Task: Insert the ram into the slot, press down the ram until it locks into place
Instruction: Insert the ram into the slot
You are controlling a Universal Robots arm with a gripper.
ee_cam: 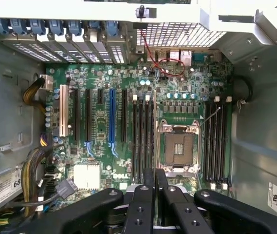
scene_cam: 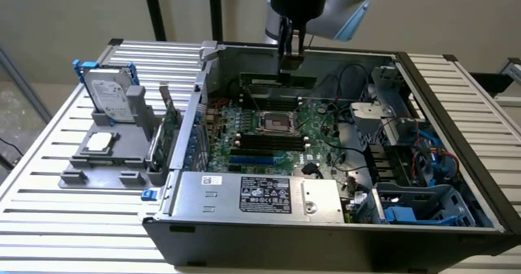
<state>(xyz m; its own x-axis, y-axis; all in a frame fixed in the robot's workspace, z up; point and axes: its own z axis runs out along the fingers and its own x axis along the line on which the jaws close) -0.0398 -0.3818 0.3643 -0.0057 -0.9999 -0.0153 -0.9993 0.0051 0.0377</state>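
The ram is not seated: you have it hanging off the tool, above the far side of the motherboard inside the open case, clear of the board as far as I can judge. So the step is approach and alignment, with insertion and press-down both not yet done. The tool is clamped on the ram's top edge at about mid-length, and in the wrist view its fingers stand close together over the board. The ram looks like a thin green stick, held level with its long side running across the exterior view. I can't make out the chips or the notch from here. The wrist view shows two banks of black memory slots, one beside the CPU socket and another on its other side, and all look empty. I can't tell which slot you're over. My read is that the insertion needs the stick's edge parallel to the chosen slot, centred between the end latches, the notch on the right way, then a straight vertical drop. A tilted entry would likely jam one end. Outside the case, at the exterior view's left, a hard drive and an expansion card sit in a grey holder on the table, well apart from the work.
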